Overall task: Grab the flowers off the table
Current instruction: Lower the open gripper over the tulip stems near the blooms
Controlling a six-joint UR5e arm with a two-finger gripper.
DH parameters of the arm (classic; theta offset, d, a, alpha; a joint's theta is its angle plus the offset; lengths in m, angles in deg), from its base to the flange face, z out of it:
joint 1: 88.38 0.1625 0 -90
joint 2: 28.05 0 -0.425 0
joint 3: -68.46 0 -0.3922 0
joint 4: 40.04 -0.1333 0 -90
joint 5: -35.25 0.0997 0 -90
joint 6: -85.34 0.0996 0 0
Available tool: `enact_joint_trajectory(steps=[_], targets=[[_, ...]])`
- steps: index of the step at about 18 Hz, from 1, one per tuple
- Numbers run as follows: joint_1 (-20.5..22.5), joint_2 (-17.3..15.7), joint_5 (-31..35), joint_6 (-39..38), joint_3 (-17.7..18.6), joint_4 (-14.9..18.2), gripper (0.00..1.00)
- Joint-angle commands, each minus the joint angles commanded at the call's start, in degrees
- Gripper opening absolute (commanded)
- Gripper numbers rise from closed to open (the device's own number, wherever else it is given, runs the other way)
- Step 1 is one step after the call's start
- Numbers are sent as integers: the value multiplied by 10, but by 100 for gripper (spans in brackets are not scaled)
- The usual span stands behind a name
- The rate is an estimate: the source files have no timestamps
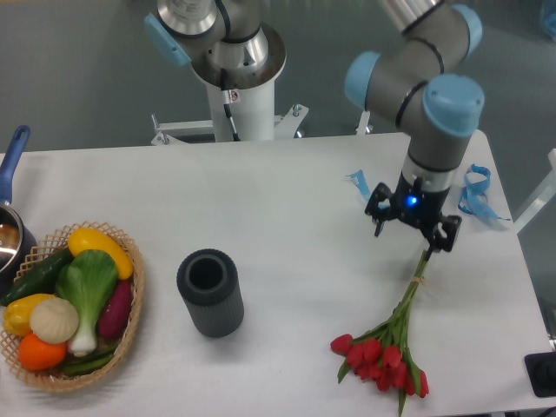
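The flowers (388, 343), red tulips on long green tied stems, lie on the white table (287, 200) at the front right, blooms toward the front edge and stem ends pointing up-right. My gripper (412, 234) hovers over the stem ends, fingers spread wide and pointing down, open with nothing between them. One fingertip (443, 245) stands just beside the top of the stems.
A dark ribbed cylinder vase (209, 292) stands left of the flowers. A wicker basket (130, 321) of vegetables and a pot (10, 234) sit at the left edge. Blue ribbon scraps (474, 193) lie behind the gripper at the right.
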State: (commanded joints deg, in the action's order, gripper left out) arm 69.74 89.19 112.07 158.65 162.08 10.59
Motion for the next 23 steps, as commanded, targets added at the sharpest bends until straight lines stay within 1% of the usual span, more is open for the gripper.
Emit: enact_joint_trajectory(steps=[4, 6, 8, 12, 14, 16, 17, 18, 19, 20, 23], targets=[[-11, 44, 0, -33, -38, -1, 100], [-11, 63, 0, -45, -58, -1, 100], [-15, 78, 0, -53, -70, -1, 100], [-25, 92, 1, -66, -80, -3, 100], [-31, 99, 2, -67, -80, -13, 100], [-34, 104, 4, -67, -81, -17, 99], [-34, 104, 4, -67, -80, -18, 93], [-35, 104, 4, -67, -79, -18, 77], [-35, 104, 4, -71, -79, -18, 65], [-34, 104, 4, -74, -80, -18, 58], [-35, 104, 4, -75, -81, -19, 45]])
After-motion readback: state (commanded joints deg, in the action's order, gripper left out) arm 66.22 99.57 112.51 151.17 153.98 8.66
